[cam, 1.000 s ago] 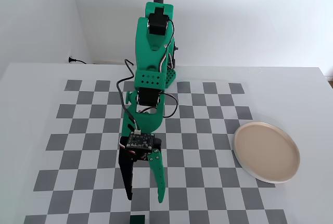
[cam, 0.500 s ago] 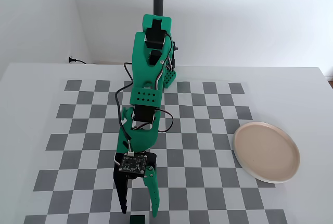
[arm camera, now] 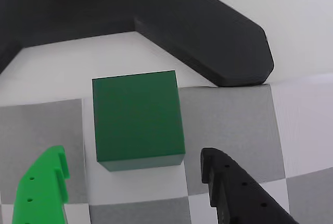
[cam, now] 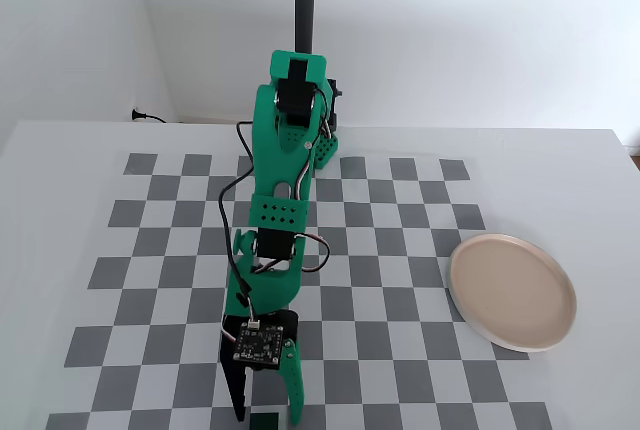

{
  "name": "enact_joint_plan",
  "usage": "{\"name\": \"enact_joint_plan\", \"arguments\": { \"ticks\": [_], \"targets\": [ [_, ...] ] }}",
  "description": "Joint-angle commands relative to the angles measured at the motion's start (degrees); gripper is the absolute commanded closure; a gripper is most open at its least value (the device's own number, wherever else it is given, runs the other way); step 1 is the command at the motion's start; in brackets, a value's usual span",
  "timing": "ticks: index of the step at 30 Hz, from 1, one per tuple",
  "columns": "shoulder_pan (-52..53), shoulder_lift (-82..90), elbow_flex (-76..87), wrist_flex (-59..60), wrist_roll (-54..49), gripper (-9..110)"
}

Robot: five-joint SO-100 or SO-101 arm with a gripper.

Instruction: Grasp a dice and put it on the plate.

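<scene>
You will find no readable text, label, brand name, number or sign in either the wrist view or the fixed view. The dice (arm camera: 138, 120) shows plain dark green faces with no pips or numerals. The plate (cam: 513, 292) carries no mark or lettering. The small dark circuit board (cam: 256, 339) on the arm's wrist may bear printing, but it is too small for you to make out any characters.
</scene>
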Motion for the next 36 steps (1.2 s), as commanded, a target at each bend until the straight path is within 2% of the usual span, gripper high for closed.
{"name": "enact_joint_plan", "arguments": {
  "ticks": [1,15,20,25,36],
  "targets": [
    [0.0,0.7,-7.0,-0.9,-0.4,79],
    [-0.5,-5.3,-16.9,2.7,0.2,81],
    [-0.7,-5.9,-16.9,2.6,0.1,90],
    [-0.7,-5.9,-16.9,3.0,0.1,106],
    [-2.3,-0.6,-16.8,7.4,1.1,106]
  ]
}}
